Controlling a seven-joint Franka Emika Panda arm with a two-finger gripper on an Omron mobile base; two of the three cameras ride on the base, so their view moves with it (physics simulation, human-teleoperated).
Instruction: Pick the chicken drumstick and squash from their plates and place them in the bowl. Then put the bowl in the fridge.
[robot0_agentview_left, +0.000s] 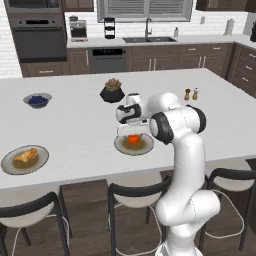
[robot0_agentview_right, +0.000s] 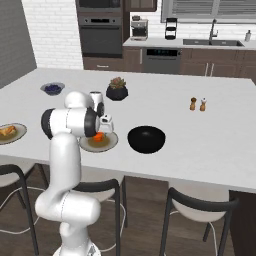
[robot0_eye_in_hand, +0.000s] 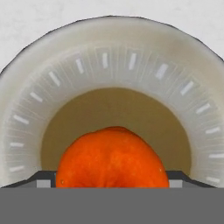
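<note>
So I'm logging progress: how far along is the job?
Nothing is finished: the bowl is empty and the chicken drumstick lies on its plate. In hand: the hand is low over the squash; grip unclear. Left: both foods, then the fridge.

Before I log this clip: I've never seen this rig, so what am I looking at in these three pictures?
A white robot arm in a rendered kitchen. Two pictures come from cameras on its base, behind it to left and right; the third looks along its hand. The gripper is down at the orange squash on the near plate; whether it is gripped cannot be told. The chicken drumstick lies on the other plate. The counter also holds the black bowl, a blueberry bowl, a plant pot and two shakers.
</note>
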